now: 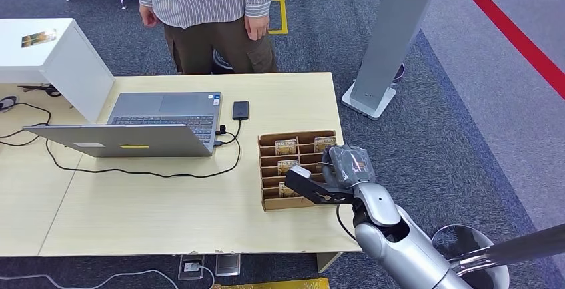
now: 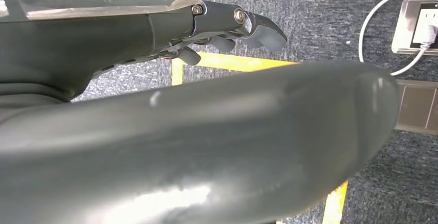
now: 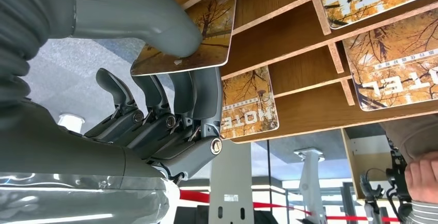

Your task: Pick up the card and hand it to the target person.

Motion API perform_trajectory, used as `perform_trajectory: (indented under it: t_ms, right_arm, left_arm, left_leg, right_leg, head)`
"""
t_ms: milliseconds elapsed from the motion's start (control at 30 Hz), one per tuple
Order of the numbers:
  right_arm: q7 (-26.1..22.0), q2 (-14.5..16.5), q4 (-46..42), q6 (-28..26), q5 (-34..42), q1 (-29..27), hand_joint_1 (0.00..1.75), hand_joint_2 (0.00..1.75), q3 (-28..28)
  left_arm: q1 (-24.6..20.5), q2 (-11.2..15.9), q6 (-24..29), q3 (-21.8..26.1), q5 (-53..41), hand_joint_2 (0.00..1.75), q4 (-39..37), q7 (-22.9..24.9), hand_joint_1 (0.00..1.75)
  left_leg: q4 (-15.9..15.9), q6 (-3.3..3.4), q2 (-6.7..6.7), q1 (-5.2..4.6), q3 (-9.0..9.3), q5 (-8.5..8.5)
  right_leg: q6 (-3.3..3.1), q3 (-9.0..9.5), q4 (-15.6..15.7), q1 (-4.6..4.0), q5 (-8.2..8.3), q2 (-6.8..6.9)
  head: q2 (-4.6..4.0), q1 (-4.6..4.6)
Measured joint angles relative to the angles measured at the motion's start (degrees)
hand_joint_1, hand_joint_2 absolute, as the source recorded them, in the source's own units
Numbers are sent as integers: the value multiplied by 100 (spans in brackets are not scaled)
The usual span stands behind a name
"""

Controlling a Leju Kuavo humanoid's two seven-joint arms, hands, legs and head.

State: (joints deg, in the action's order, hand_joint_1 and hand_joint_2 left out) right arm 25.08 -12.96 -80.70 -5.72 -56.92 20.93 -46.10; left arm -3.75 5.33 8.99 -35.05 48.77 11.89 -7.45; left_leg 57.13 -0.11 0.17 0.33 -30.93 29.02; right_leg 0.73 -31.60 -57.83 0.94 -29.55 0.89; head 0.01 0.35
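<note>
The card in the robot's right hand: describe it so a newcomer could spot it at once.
On the wooden table, find the slotted wooden card box near its right edge. The right hand reaches into it, pinching one autumn-tree card between thumb and fingers. Unlike the other cards, it is lifted off its slot.

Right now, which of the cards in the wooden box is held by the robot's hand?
The card pinched between the right hand's thumb and fingers, lifted at the wooden box's right side; the other cards stand leaning in their compartments.
</note>
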Motion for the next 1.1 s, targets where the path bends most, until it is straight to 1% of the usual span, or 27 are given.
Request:
perform_trajectory:
  t_ms: [167,300,400,500,567,633,733,800,867,933,1033,1100]
  right_arm:
    - [-35,-4,-26,-90,92,3,152,175,11]
    - [-171,-57,-238,-83,739,33,152,175,100]
    - [-174,-182,-536,72,1210,91,152,175,197]
    - [63,-422,-1071,430,1503,221,152,175,327]
    - [249,-593,-1456,655,1544,294,152,175,433]
    - [337,-742,-1844,774,1572,322,152,175,540]
    - [198,-861,-2344,808,1548,327,152,175,696]
    - [13,-871,-2545,798,1300,328,152,175,739]
    - [-183,-833,-2600,641,906,329,152,175,736]
    - [-408,-742,-2543,250,465,333,152,175,720]
    - [-835,-535,-2275,-628,-155,346,152,175,685]
    - [-1163,-367,-1999,-1287,-423,348,152,175,660]
  left_arm:
    - [-1,9,15,-39,59,0,0,31,0]
    - [-1,31,23,-72,132,0,0,44,0]
    - [-1,48,34,-79,191,0,0,47,0]
    - [1,71,45,-82,278,0,0,58,0]
    - [5,84,45,-82,321,0,0,63,0]
    - [7,90,45,-84,349,0,0,60,0]
    - [5,90,36,-99,359,0,0,43,0]
    - [1,90,15,-127,355,0,0,31,0]
    - [-5,88,-7,-166,341,0,0,24,0]
    - [-22,82,-21,-208,329,0,0,23,0]
    - [-82,66,-27,-259,325,0,0,35,0]
    - [-128,51,-26,-297,325,0,0,50,0]
  left_leg:
    - [0,0,0,0,0,0]
    - [0,0,0,0,0,0]
    - [1,0,0,0,0,0]
    - [2,2,1,-1,1,-1]
    - [3,2,1,-1,1,-2]
    - [3,2,0,-1,1,-1]
    - [3,2,1,-1,1,-1]
    - [2,2,0,0,1,-1]
    - [1,2,0,0,0,-2]
    - [1,1,0,1,-1,-2]
    - [1,0,0,1,-1,-4]
    - [1,0,-1,0,-2,-4]
  right_leg:
    - [0,0,0,0,0,0]
    - [0,-1,0,0,0,0]
    - [0,-1,0,0,1,0]
    - [1,-1,0,1,2,0]
    - [1,-1,0,1,2,0]
    - [1,-1,0,1,2,0]
    - [1,-1,0,1,2,-1]
    - [1,0,0,0,2,-1]
    - [1,1,0,0,2,0]
    - [1,2,-1,-1,2,0]
    - [1,3,-2,-1,2,1]
    - [1,3,-3,-1,2,2]
  head:
    - [0,2]
    - [0,0]
    - [-1,-2]
    - [-1,-3]
    - [0,4]
    - [0,10]
    - [0,8]
    - [0,-2]
    - [-1,-8]
    - [-1,-5]
    - [-1,1]
    - [-1,2]
